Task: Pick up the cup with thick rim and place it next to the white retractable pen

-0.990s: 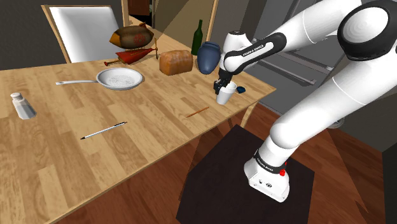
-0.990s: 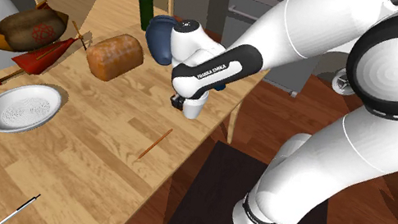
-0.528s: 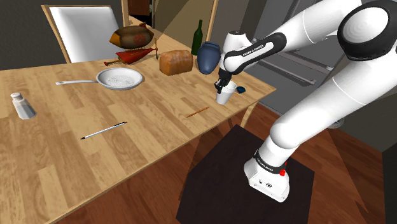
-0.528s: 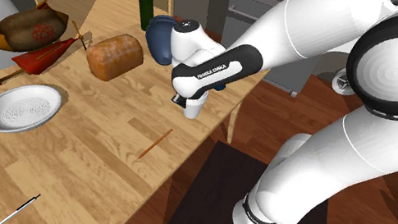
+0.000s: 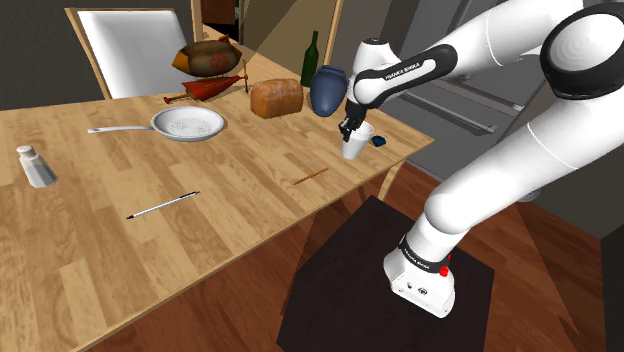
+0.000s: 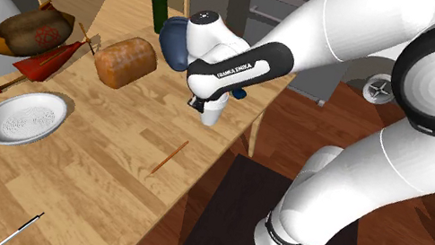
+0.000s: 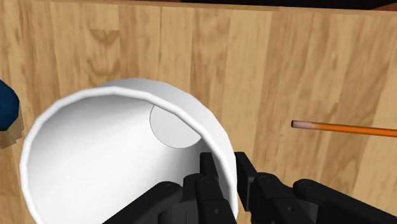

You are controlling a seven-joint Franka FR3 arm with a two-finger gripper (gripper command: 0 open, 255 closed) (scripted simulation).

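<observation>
A white cup (image 5: 355,147) with a thick rim hangs just above the wooden table (image 5: 250,200) near its edge, slightly tilted. My black gripper (image 5: 350,130) is shut on its rim from above, also seen in the second exterior view as the gripper (image 6: 202,103) on the cup (image 6: 213,112). In the wrist view one finger (image 7: 208,170) is inside the cup (image 7: 108,159) and the other finger (image 7: 247,173) outside its wall. The white retractable pen (image 5: 163,205) lies far off toward the shoulder view's left; its tip shows as the pen (image 6: 20,230) at the second exterior view's bottom.
An orange pencil (image 5: 310,176) lies between cup and pen. A blue vase (image 5: 327,88), bread loaf (image 5: 276,97) and green bottle (image 5: 311,60) stand behind the cup. A pan (image 5: 188,124) and a shaker (image 5: 37,166) sit farther left. A small blue object (image 5: 377,141) rests beside the cup.
The fingers closed on the cup's rim, and the arm has since risen a little, lifting and slightly tilting the cup off the table.
</observation>
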